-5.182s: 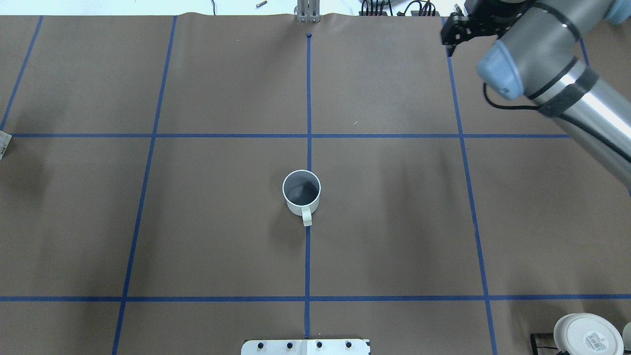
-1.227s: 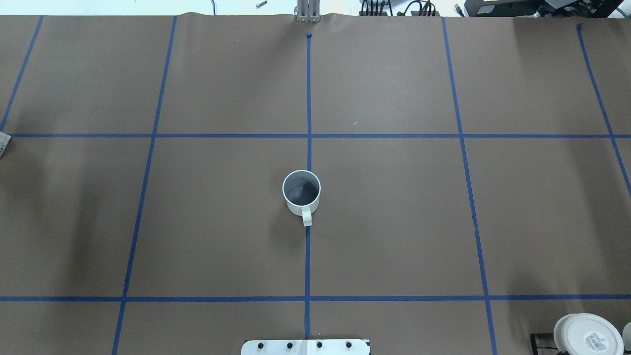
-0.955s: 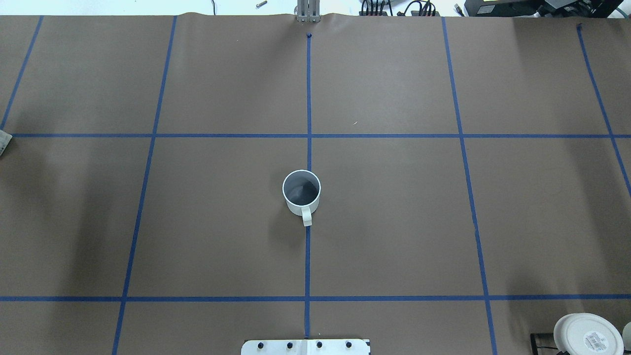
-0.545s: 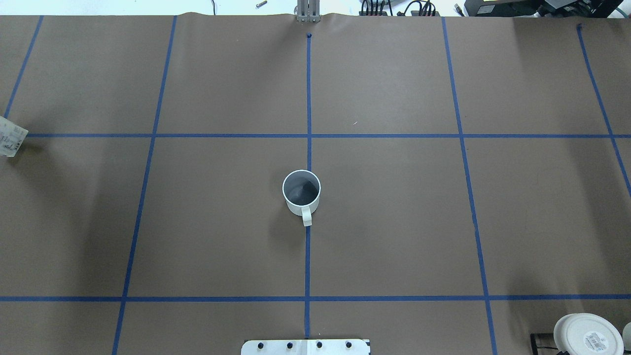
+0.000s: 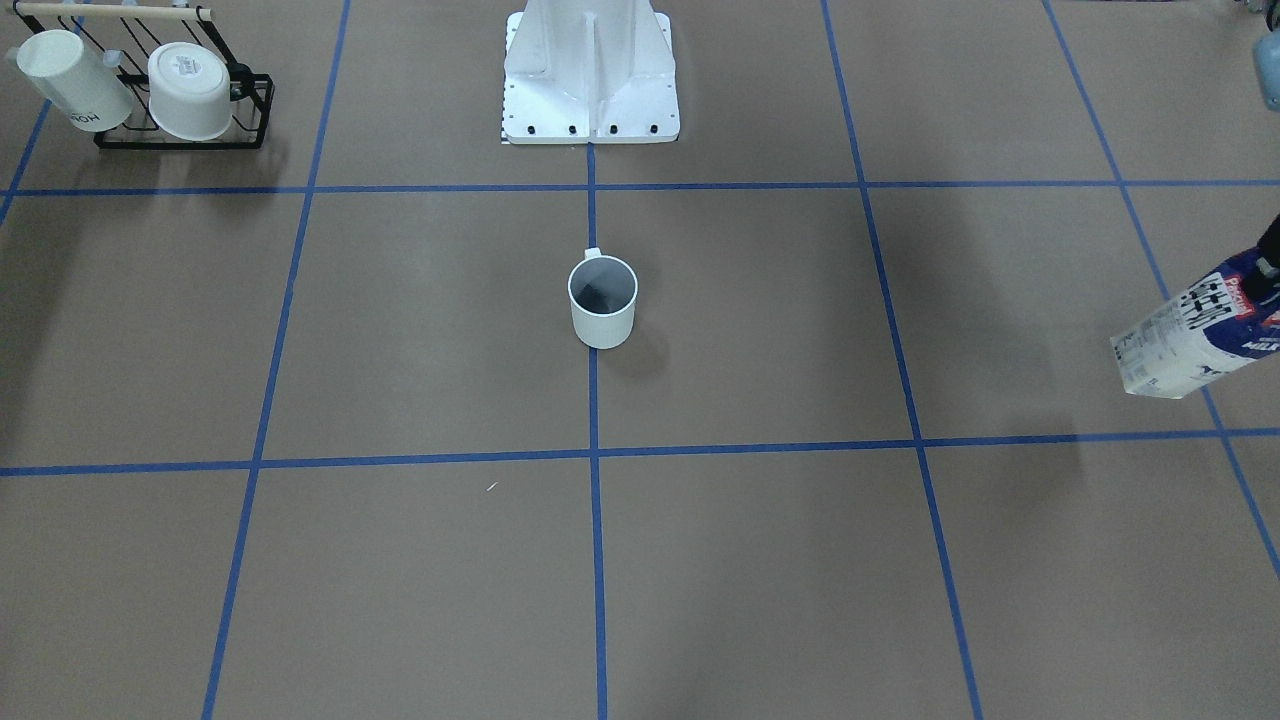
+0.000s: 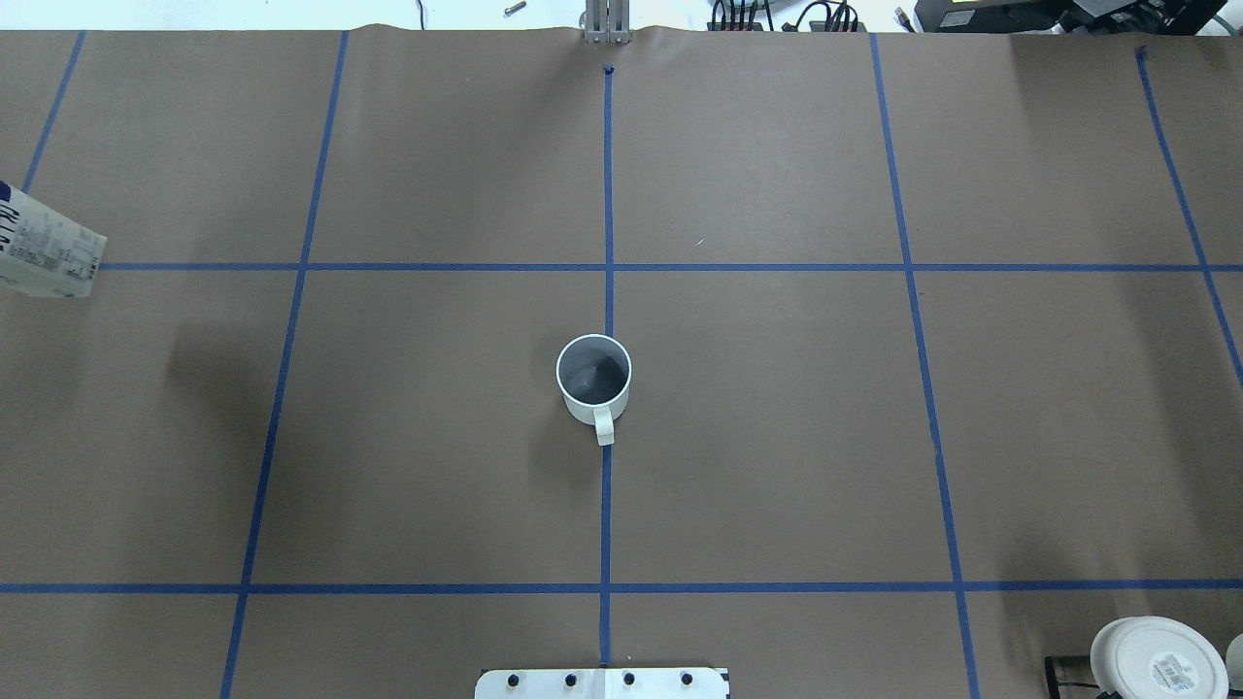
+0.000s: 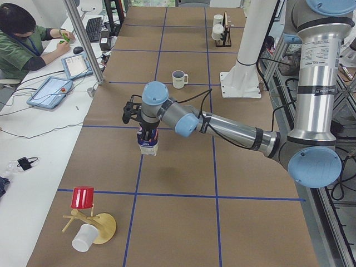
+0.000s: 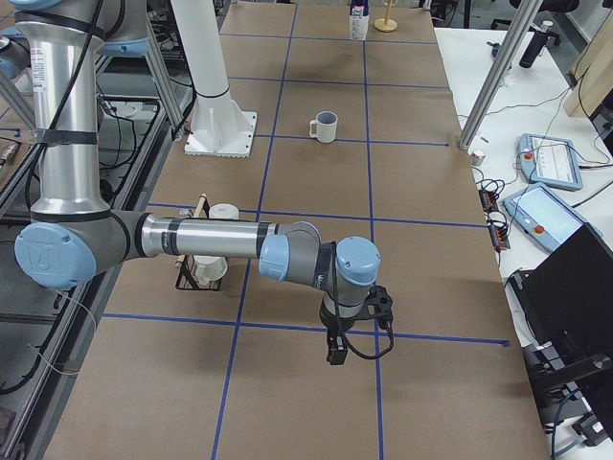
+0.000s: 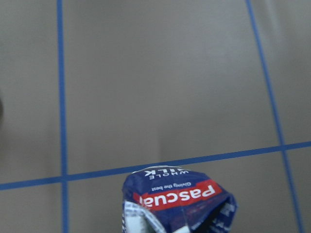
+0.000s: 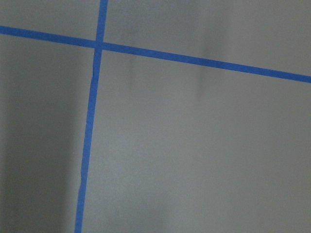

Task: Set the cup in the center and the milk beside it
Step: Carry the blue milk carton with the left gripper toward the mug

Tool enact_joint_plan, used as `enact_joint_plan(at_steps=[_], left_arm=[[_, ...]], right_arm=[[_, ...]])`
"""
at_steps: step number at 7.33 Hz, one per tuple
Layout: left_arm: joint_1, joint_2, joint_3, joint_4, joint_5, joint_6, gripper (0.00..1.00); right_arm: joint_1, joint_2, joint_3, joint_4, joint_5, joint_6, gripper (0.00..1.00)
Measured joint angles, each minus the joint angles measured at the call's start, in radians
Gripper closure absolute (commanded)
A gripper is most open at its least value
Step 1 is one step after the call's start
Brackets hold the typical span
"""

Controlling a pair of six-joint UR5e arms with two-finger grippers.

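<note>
The cup [image 6: 593, 379], a small white-grey mug with a dark inside, stands upright on the tape line that splits the center [image 6: 757, 427]; its handle points toward the robot base. It also shows in the front-facing view as the cup [image 5: 602, 300]. The milk [image 5: 1190, 335] hangs tilted above the table at the robot's far left, with its white lower end showing as the milk [image 6: 44, 254] at the overhead view's left edge. My left gripper [image 7: 147, 133] is shut on the carton's blue top [image 9: 177, 201]. My right gripper [image 8: 337, 353] hovers over bare table far from both; whether it is open or shut I cannot tell.
A black rack [image 5: 180, 135] holds two white cups near the robot's right side. The white robot base [image 5: 590, 70] stands behind the cup. A wooden stand [image 7: 97, 228] with a red and a white cup sits at the left end. A person [image 7: 22, 39] sits across the table, toward the right end.
The milk has come further into the overhead view from the left edge, moving right. The cup has not moved. The right arm, seen 5.2 s ago, has left the overhead view.
</note>
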Motion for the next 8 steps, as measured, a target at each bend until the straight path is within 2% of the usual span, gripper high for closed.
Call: enact_joint_plan(at_steps=[2, 3, 6, 8], left_arm=[[0.172, -0.044, -0.164, 0.132, 0.117, -0.209, 1.00], [0.276, -0.114, -0.201, 0.191, 0.178, -0.334, 1.00], [0.591, -0.455, -0.190, 0.471, 0.404, -0.639, 1.00], [0.721, -0.613, -0.095, 0.536, 0.511, -0.758, 1.00]], right_arm=[[0.000, -0.002, -0.004, -0.001, 0.000, 0.000, 0.00], [0.000, -0.002, -0.008, -0.001, 0.000, 0.000, 0.00], [0.001, -0.002, -0.013, -0.001, 0.000, 0.001, 0.00], [0.000, -0.002, -0.017, -0.001, 0.000, 0.003, 0.00]])
